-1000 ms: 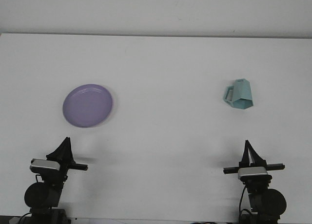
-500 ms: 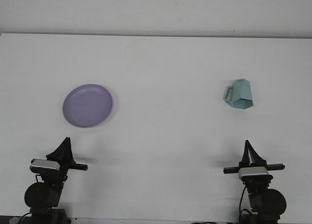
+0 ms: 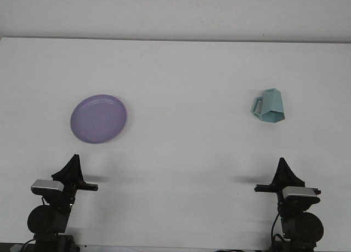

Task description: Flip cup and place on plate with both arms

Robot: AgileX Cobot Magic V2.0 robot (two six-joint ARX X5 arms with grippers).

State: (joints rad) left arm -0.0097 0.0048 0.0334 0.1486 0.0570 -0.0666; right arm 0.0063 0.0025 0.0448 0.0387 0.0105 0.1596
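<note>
A teal faceted cup rests on the white table at the right, its wide mouth facing down and toward me and its handle on the left. A purple plate lies flat at the left, with nothing on it. My left gripper hovers low near the front edge, below the plate and well short of it, shut and holding nothing. My right gripper sits near the front edge below the cup, also far from it, shut and holding nothing.
The white table stretches back to a pale wall. Broad bare surface separates the plate from the cup and lies between both grippers.
My right gripper has shifted slightly to the right and its wrist has turned a little. The left arm has barely moved. Cup and plate are where they were.
</note>
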